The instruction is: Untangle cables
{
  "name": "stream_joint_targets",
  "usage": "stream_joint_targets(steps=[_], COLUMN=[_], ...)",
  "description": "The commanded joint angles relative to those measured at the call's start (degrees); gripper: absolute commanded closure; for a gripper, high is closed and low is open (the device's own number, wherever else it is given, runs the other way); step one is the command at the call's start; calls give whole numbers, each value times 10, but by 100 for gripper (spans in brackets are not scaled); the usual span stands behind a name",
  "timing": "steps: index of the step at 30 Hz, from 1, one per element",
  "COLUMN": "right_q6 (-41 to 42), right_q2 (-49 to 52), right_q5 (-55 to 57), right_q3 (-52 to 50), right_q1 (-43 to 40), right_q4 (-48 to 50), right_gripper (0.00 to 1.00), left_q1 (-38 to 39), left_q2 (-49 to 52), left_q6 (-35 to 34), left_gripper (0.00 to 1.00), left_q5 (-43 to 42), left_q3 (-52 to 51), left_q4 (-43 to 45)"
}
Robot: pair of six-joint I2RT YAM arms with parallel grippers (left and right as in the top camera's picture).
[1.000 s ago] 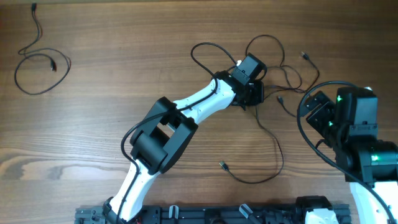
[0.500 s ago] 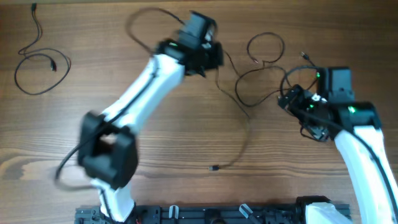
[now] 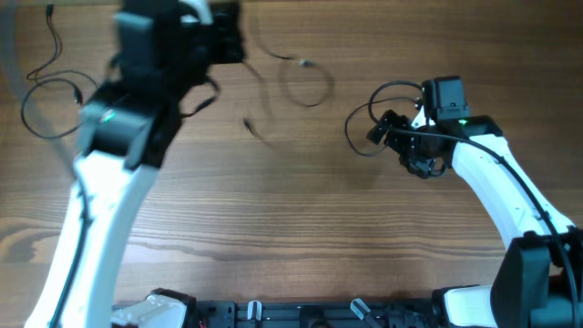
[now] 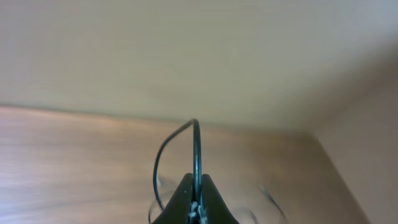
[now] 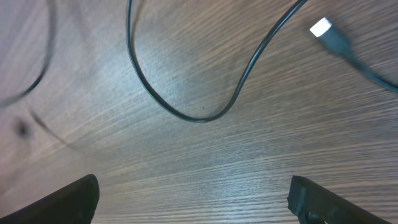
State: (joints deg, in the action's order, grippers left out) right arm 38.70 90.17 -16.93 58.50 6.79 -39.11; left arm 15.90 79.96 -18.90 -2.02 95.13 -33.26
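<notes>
1. Brown wood-grain bench point(image 3: 301, 228) carries several thin black cables, spread well apart.
2. Left pincer point(image 4: 194, 190): fingers together, clamped on the held cable point(image 4: 196, 140), which arcs up out of the tips in the wrist view.
3. Overhead: left arm point(image 3: 118, 137) is motion-blurred, with its pincer over the back of the bench, left of centre. A faint blurred loop point(image 3: 305, 84) lies to its right and appears to run from the pincer. A small plug end point(image 3: 248, 125) sits below it.
4. Left-edge cable point(image 3: 55, 109): a loose loop on the wood, partly hidden by the left arm.
5. Right pincer point(image 5: 193, 205): fingers wide apart, nothing between them, over bare wood.
6. Right wrist view: the near cable point(image 5: 186, 115) lies flat in a U-curve ahead of the fingers. A metal-tipped plug point(image 5: 323, 28) lies at upper right.
7. Overhead: a cable loop lies just beside the right pincer, on its left.
</notes>
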Motion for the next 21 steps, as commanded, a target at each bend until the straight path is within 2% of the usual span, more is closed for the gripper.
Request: stream_joint_targets(steps=[1, 2, 3, 6, 8, 10, 12, 15, 18, 21], right_q6=[-10, -10, -10, -10, -10, -9, -2, 6, 5, 5], right_q2=[19, 21, 23, 23, 23, 23, 23, 23, 23, 23], right_q5=[-12, -11, -11, -11, -11, -11, -10, -10, -9, -7], right_q3=[0, 0, 0, 0, 0, 0, 0, 0, 0, 0], right_q1=[15, 19, 25, 35, 41, 45, 49, 50, 49, 49], right_q4=[3, 6, 10, 22, 30, 37, 44, 54, 61, 71], right_gripper=[0, 0, 0, 0, 0, 0, 0, 0, 0, 0], left_q1=[-61, -84, -124, -174, -202, -228, -239, -241, -241, -240], left_q2=[-36, -37, -30, -4, 20, 57, 93, 157, 208, 257], left_q6=[22, 23, 34, 55, 55, 56, 80, 119, 121, 113], left_gripper=[96, 96, 96, 96, 96, 96, 96, 96, 96, 96], left_q5=[191, 211, 208, 194, 158, 87, 16, -47, -50, -50], left_q3=[2, 2, 2, 2, 2, 2, 2, 2, 2, 2], left_q4=[3, 5, 16, 52, 85, 137, 191, 287, 349, 355])
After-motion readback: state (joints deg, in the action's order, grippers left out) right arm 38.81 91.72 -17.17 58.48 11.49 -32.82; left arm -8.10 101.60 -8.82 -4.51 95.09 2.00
